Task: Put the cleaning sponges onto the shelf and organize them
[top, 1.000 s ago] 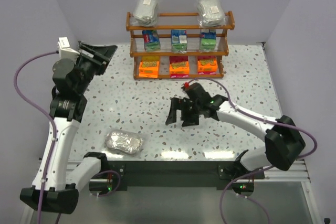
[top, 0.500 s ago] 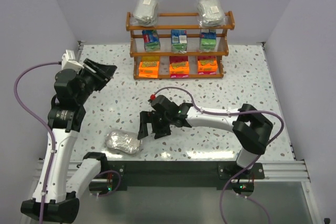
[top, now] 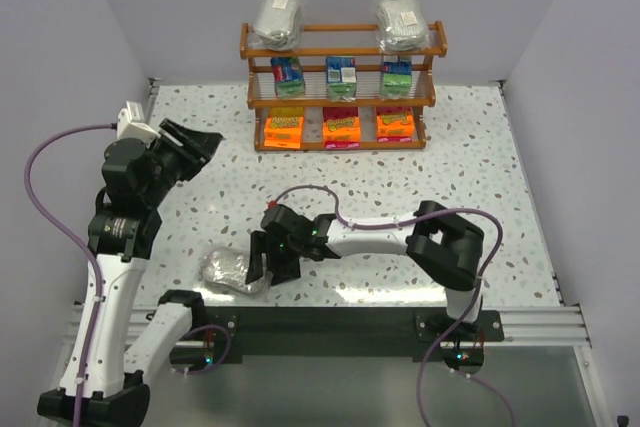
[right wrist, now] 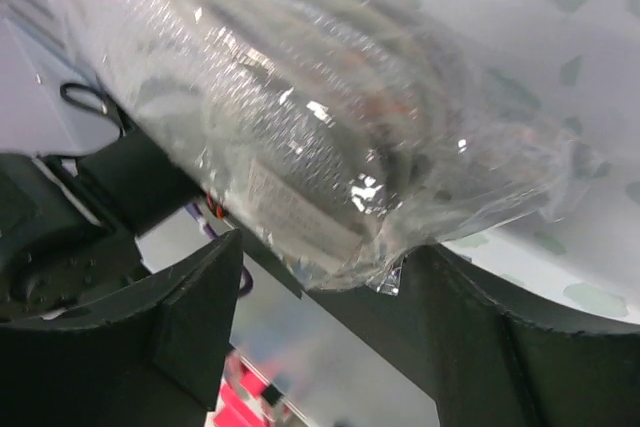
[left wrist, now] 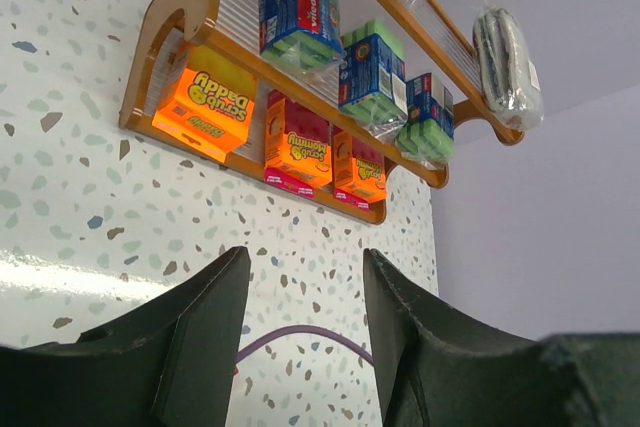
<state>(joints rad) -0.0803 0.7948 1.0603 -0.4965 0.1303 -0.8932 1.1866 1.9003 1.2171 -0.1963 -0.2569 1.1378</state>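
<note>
Well, the lone silvery pack (top: 228,271) lies at seven o'clock on the bench (top: 480,147). The right gripper (top: 270,267) has its jaws spread astride the pack's end; the left gripper (top: 205,137) hangs parted. It looks light, squashy and slippery-wrapped, so pinch mid-body.

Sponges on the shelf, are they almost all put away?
Nearly. Eight packs sit on the orange-brown wooden shelf: three per lower tier, two on top. The last silvery-grey oval pack lies on the table, the open right gripper around its end, not yet lifted.
</note>
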